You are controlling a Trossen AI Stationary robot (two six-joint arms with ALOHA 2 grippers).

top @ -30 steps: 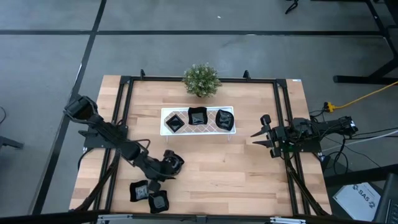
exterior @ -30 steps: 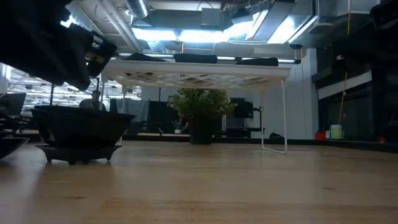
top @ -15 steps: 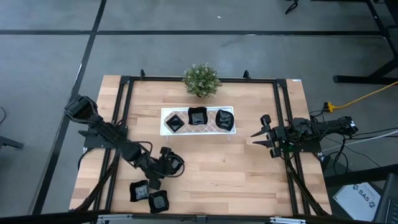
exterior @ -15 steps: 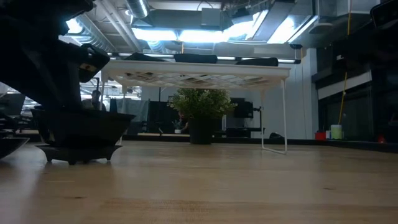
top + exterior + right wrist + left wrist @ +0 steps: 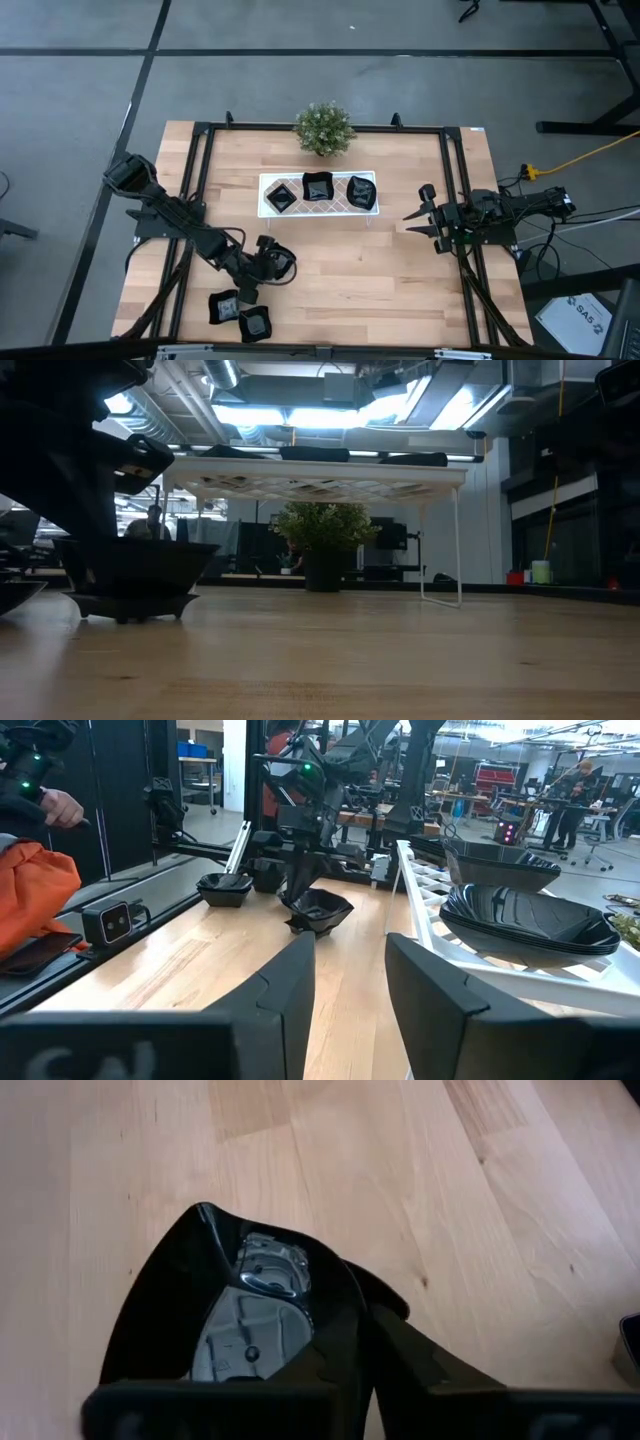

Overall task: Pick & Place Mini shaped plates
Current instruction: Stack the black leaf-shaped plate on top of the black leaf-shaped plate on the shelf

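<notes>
The left tool (image 5: pixel 270 265) is down at the front-left part of the wooden counter (image 5: pixel 400 280), its fingers pinching the rim of a small black glossy plate (image 5: pixel 281 262) that sits on the wood. In the left wrist view one dark finger (image 5: pixel 400 1370) lies against the outside of that plate's wall while the other reaches inside the bowl, the wall caught between them, so the jaws stand nearly together with only the rim between. The low view shows the same plate (image 5: pixel 135 575) resting flat on its little foot. Two more mini plates (image 5: pixel 224 306) (image 5: pixel 256 323) lie near the counter's front edge, just beside each other. Three others sit in a row on the long white tray (image 5: pixel 340 208) at mid-counter, in front of the small green plant (image 5: pixel 323 128). The right tool (image 5: pixel 415 222) hangs at the right side of the counter, well apart from the plates, fingers (image 5: pixel 275 985) spread and holding nothing.
</notes>
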